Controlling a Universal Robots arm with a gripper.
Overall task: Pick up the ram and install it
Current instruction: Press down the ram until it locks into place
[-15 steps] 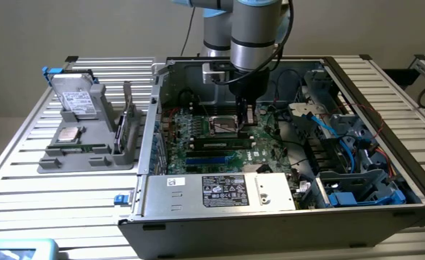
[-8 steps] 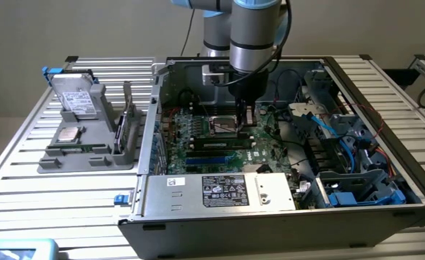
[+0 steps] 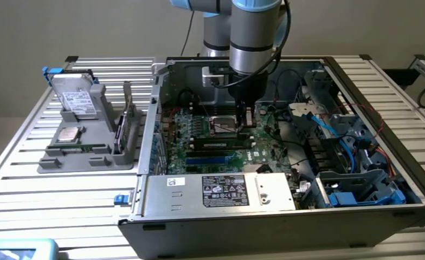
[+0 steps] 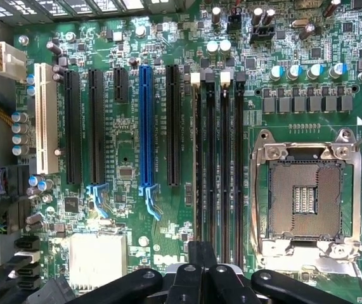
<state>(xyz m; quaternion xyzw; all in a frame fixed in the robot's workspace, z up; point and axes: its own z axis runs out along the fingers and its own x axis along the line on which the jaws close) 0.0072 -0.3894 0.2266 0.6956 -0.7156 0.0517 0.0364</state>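
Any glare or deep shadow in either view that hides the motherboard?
Exterior view: soft, even room light, though the inside of the computer case is shaded around the gripper. Wrist view: the motherboard is mostly well lit, but glare washes out the heatsink at the lower left; the silver CPU socket frame glints without washing out.

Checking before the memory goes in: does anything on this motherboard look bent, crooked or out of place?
Nothing stands out. The motherboard looks clean, its DIMM slots run straight and parallel, and the CPU socket is empty but its frame sits square. The gripper hangs over the slots' end.
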